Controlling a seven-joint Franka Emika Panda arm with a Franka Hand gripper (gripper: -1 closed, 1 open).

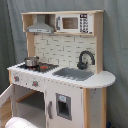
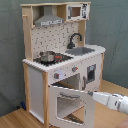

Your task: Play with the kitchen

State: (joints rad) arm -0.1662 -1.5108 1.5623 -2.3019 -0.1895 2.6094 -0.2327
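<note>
first exterior view: the kitchen [image 1: 60, 75] stands tall against the grey curtain, pot [image 1: 31, 61] on the stovetop at the counter's left end, black faucet [image 1: 85, 59] over the sink on the right. a pale rounded shape, probably the arm, sits at the bottom left corner, its tip out of sight.

second exterior view: the oven door [image 2: 67, 104] hangs swung out from the kitchen's lower front. the gripper [image 2: 90, 93] comes in from the second exterior view's right, its tip right at the door's top right corner, apparently touching. fingers, can't tell. the door lies just to the gripper's left, so the swing looks like the next move.
</note>
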